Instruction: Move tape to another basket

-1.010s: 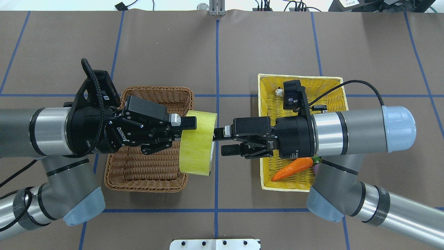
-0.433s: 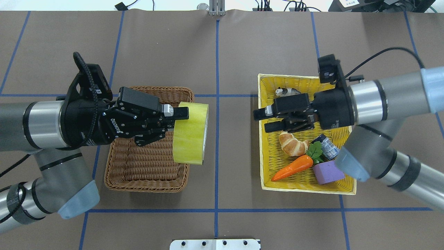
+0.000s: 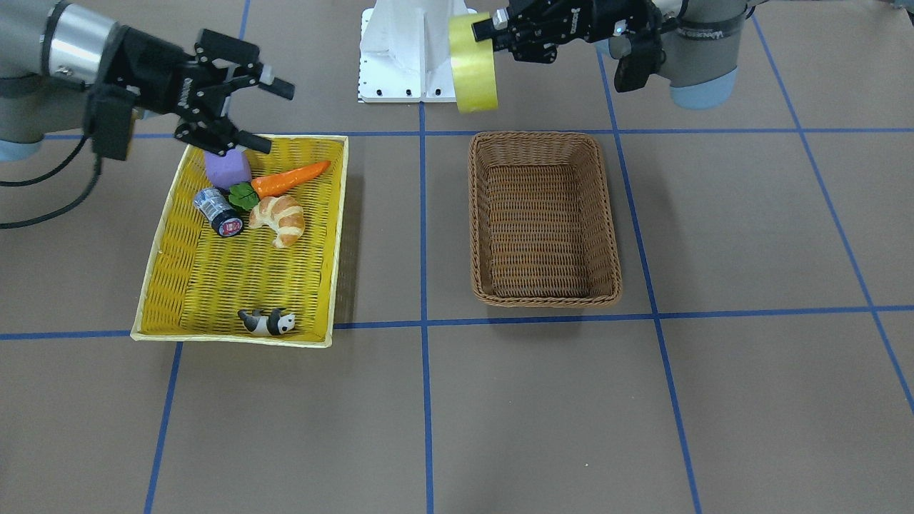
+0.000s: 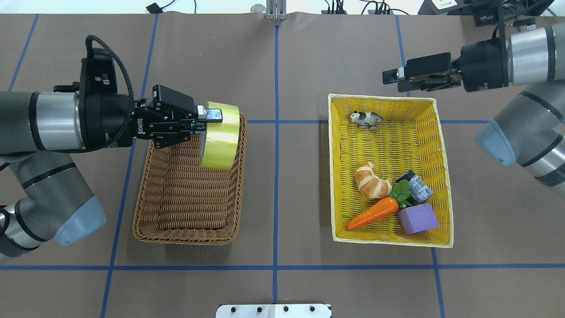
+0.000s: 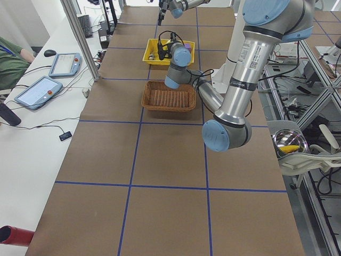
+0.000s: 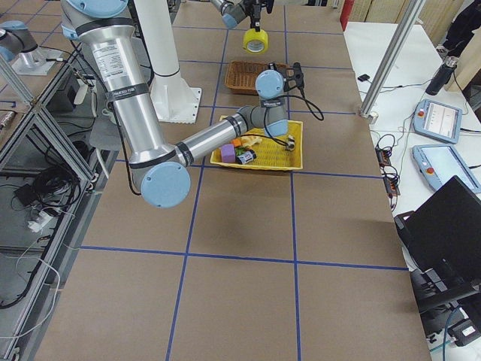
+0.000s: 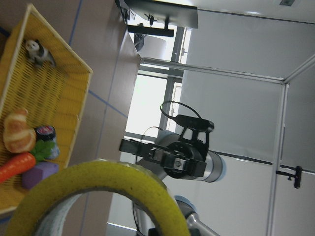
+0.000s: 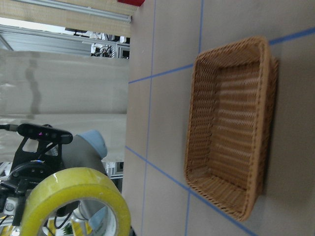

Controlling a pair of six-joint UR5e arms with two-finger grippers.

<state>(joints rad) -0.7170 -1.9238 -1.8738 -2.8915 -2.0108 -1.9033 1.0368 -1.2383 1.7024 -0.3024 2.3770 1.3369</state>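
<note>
Pinching tape (image 4: pixel 219 137) by rim with left jaws; roll upright on edge, lifted clear of surface. Just below those jaws: brown basket (image 4: pixel 190 234), roll hanging over its edge, not touching. Spread apart, gripping nothing: right jaws, well apart from tape. Near right jaws, lower down: yellow tray (image 4: pixel 330 168) with carrot (image 4: pixel 371 215), croissant (image 4: pixel 372 181), purple block (image 4: pixel 418 219), can (image 4: pixel 418 185), panda figure (image 4: pixel 365 118).

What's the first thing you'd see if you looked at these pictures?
The big yellow tape roll stands out most: the left gripper holds it up in the air by the empty brown basket. Next is the bright yellow tray on the robot's right side, with a carrot, a croissant, a purple block and a little toy panda inside.
</note>
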